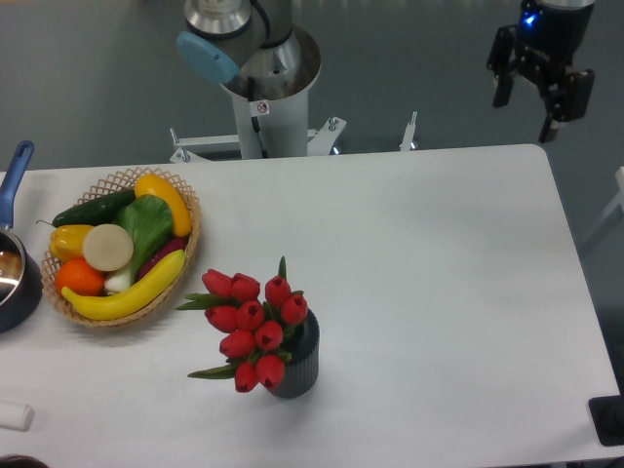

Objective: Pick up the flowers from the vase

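The flowers (252, 322), a bunch of red closed tulip buds with narrow green leaves, stand in the vase (299, 369), a small dark grey ribbed cylinder near the table's front centre. The bunch leans to the left over the vase's rim. My gripper (535, 96) hangs high at the upper right, beyond the table's far right corner, far from the flowers. Its two black fingers are spread apart and hold nothing.
A wicker basket (185, 279) with a banana, cucumber, orange and other produce sits at the left. A dark pot (18, 283) with a blue handle is at the left edge. The arm's base (263, 88) stands behind the table. A small white object (14, 415) lies front left.
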Controlling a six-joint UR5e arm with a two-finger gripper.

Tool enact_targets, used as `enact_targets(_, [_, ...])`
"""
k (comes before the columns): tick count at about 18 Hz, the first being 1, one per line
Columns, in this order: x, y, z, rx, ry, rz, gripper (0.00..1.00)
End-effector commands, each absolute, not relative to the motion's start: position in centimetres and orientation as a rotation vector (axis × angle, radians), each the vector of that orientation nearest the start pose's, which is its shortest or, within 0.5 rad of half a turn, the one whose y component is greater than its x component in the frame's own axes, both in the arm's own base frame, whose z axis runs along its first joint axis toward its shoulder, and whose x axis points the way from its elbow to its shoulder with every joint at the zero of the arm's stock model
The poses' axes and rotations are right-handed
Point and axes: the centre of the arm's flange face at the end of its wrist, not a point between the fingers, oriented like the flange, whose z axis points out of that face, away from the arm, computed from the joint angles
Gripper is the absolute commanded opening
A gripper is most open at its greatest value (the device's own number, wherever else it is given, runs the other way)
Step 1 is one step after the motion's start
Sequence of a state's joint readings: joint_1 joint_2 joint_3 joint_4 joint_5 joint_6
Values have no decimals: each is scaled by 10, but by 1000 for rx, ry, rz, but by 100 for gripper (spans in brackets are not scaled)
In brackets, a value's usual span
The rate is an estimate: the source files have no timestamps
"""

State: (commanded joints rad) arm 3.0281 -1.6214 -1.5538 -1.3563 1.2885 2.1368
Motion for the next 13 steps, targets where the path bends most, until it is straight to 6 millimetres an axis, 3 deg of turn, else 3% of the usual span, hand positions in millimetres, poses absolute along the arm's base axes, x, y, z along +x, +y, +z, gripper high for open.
enact_targets(5, [-500,227,496,-2702,1012,396,100])
enact_targets(11, [-496,238,494,-2720,869,365,100])
enact_targets(13, [-490,244,483,-2714,815,327,100])
